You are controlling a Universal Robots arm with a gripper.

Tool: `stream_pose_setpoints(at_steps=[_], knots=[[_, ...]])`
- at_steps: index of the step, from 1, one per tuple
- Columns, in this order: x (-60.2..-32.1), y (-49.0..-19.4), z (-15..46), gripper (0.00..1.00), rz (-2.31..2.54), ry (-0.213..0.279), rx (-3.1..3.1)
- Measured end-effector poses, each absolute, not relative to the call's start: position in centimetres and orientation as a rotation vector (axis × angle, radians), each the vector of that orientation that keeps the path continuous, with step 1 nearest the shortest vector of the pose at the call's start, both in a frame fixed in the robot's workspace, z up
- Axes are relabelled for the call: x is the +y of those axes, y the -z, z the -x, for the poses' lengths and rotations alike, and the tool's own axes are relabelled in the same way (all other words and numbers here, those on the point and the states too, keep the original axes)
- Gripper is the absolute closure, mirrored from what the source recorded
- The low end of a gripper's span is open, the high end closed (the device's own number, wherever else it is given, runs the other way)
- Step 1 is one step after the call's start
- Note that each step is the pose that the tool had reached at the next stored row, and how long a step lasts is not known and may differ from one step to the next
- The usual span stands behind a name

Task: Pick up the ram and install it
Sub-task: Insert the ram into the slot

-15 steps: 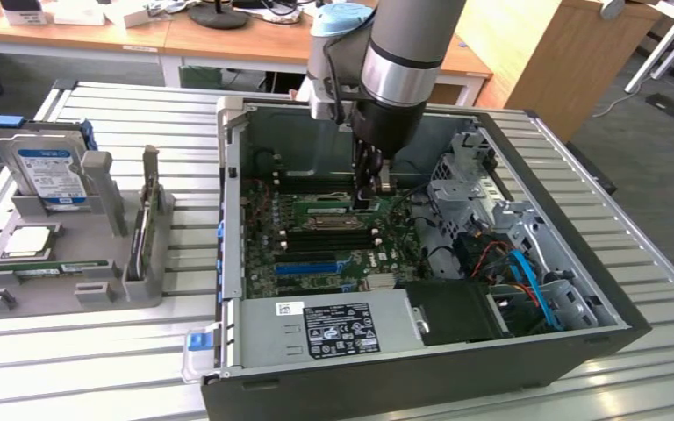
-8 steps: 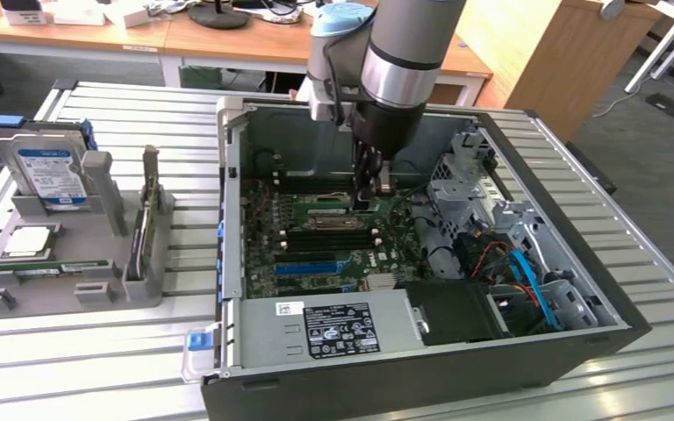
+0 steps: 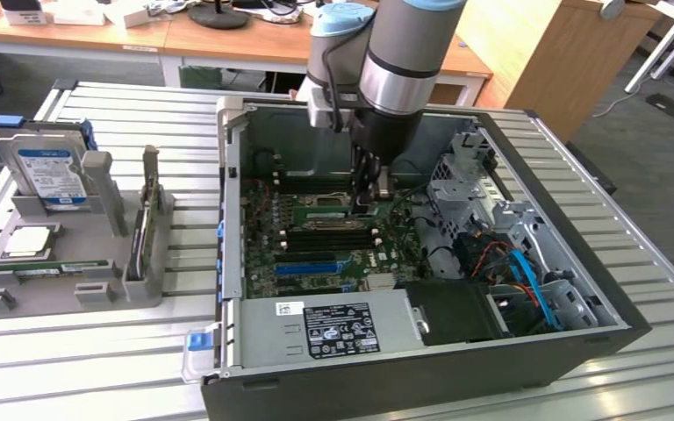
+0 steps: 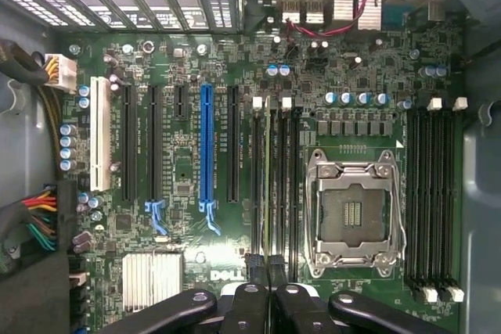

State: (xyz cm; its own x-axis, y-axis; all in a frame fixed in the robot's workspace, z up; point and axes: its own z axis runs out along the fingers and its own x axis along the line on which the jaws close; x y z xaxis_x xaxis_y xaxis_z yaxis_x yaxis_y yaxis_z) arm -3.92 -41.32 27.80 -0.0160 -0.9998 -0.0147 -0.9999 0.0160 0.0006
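**Pinching the ram over the memory slots**

Reaching steeply down with the arm into the open computer case on the bench, wrist squarely facing the motherboard. Hanging low over the board, just beside the processor socket. Fingers pressed almost together, gripping the ram between them. Seen edge-on as a thin greenish line, lying lengthwise along the bank of slots between the socket and the long expansion connectors, in line with one of the inner slots. Cannot tell whether already seated in that slot or held just above it.
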Motion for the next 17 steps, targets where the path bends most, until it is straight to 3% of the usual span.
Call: stream_pose_setpoints(at_steps=[17], knots=[[-41.3, -26.5, 3.9, 0.88, 2.197, -0.017, 2.232]])
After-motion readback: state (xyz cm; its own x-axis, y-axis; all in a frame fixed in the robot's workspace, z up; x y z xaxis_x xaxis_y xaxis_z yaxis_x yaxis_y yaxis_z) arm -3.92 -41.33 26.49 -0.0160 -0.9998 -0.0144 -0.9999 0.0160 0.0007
